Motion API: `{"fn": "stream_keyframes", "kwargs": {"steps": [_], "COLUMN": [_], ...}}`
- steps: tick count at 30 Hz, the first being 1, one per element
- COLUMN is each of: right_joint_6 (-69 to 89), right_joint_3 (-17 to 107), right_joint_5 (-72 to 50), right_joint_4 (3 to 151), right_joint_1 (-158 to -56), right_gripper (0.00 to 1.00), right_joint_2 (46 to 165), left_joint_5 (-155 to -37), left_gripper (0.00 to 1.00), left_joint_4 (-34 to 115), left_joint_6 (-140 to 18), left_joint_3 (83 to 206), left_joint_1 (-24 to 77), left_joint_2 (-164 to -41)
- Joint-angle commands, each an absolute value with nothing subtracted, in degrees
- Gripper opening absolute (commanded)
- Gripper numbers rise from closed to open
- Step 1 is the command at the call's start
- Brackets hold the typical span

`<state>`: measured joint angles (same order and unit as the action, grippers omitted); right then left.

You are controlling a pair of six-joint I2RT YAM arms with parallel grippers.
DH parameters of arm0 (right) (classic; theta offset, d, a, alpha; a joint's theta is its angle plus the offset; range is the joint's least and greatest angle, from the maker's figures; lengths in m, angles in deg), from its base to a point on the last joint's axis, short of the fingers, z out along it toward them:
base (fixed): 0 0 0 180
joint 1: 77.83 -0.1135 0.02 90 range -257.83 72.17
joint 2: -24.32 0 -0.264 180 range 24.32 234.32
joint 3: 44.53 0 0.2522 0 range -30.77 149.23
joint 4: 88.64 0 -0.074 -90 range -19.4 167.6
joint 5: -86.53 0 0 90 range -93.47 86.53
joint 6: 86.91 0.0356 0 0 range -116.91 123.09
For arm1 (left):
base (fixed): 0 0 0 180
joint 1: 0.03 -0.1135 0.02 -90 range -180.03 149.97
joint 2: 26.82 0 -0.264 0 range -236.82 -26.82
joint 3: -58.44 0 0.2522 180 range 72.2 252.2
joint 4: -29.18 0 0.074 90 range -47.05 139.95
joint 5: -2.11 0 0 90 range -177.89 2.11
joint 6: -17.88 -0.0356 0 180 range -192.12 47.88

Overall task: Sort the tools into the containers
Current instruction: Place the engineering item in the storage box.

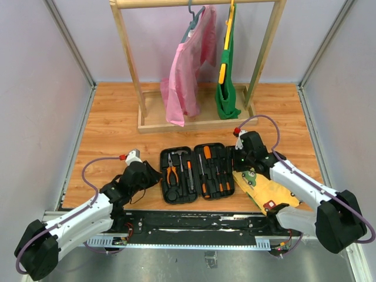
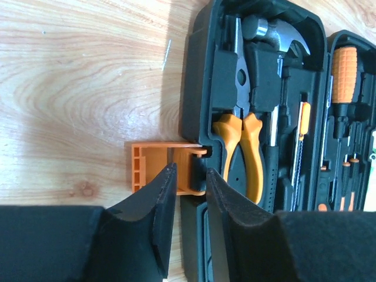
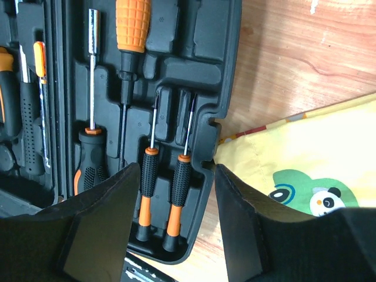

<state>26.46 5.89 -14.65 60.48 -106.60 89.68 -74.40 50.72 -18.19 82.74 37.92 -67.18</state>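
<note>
The black tool case (image 1: 197, 194) lies open between my arms. Its left half holds orange-handled pliers (image 1: 171, 174) and a hammer (image 1: 182, 154). Its right half holds several screwdrivers (image 1: 207, 154). My left gripper (image 1: 154, 175) is at the case's left edge. In the left wrist view its fingers (image 2: 161, 202) stand a narrow gap apart over the orange latch (image 2: 150, 167) and the case wall, beside the pliers (image 2: 244, 147). My right gripper (image 3: 176, 176) is part open. It straddles the case's right wall (image 3: 226, 70), with two small screwdrivers (image 3: 147, 176) between its fingers.
A flat yellow printed cloth (image 1: 267, 188) lies right of the case, touching its edge; it also shows in the right wrist view (image 3: 305, 158). A wooden clothes rack (image 1: 194, 122) with a pink garment (image 1: 185, 76) and a green garment (image 1: 226, 88) stands behind the case.
</note>
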Motion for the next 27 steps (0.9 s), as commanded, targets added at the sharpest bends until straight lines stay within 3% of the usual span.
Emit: {"fn": "stream_keyframes", "kwargs": {"steps": [1,12,22,27], "right_joint_6": [26.6,27.0,27.7,27.2], "right_joint_3": [5.2,4.3,4.9,5.1], "right_joint_5": [-16.7,-17.3,-14.5,-14.5], "right_joint_4": [61.7,61.4,59.6,59.3], "right_joint_1": [-105.3,-104.3,-103.1,-102.8], "right_gripper": [0.55,0.55,0.56,0.56], "right_joint_2": [89.6,89.4,90.0,89.9], "left_joint_5": [-74.0,-66.7,-66.7,-65.8], "left_gripper": [0.29,0.15,0.12,0.18], "left_joint_4": [48.0,56.2,57.9,62.3], "left_joint_6": [-17.0,-14.3,-15.6,-17.1], "left_joint_3": [82.5,85.5,86.3,90.4], "left_joint_1": [37.5,37.5,37.5,37.5], "left_joint_2": [-68.9,-67.5,-70.1,-73.6]}}
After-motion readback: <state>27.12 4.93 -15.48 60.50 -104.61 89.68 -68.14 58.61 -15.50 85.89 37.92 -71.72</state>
